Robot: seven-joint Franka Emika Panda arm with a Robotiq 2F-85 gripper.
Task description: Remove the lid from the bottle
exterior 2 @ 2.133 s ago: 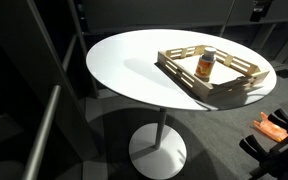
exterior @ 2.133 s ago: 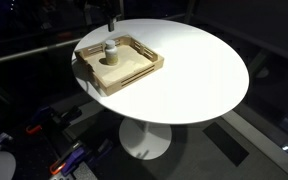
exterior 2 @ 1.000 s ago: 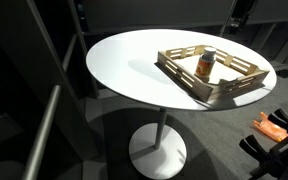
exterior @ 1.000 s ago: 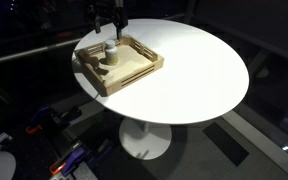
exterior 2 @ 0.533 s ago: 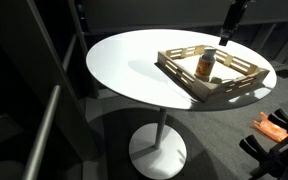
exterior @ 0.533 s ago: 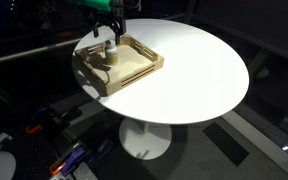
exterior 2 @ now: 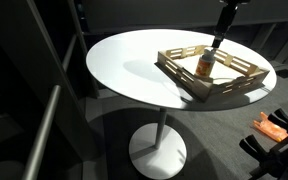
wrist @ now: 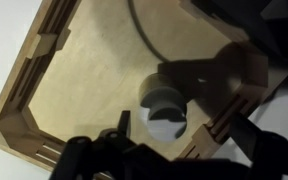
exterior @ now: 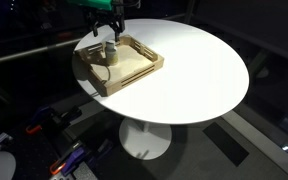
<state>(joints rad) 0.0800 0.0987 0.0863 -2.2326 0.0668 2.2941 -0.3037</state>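
While the claw point(exterior: 109, 36) hangs just above the bottle point(exterior: 110, 48), its jaws stand wide, gripping nothing. Bottle sits upright inside the wooden tray point(exterior: 129, 78), lid point(exterior 2: 206, 52) still on. Tray sits on the round white table point(exterior: 194, 70). Wrist view: lid roughly centred between the dark fingers, bottle close to a tray wall.
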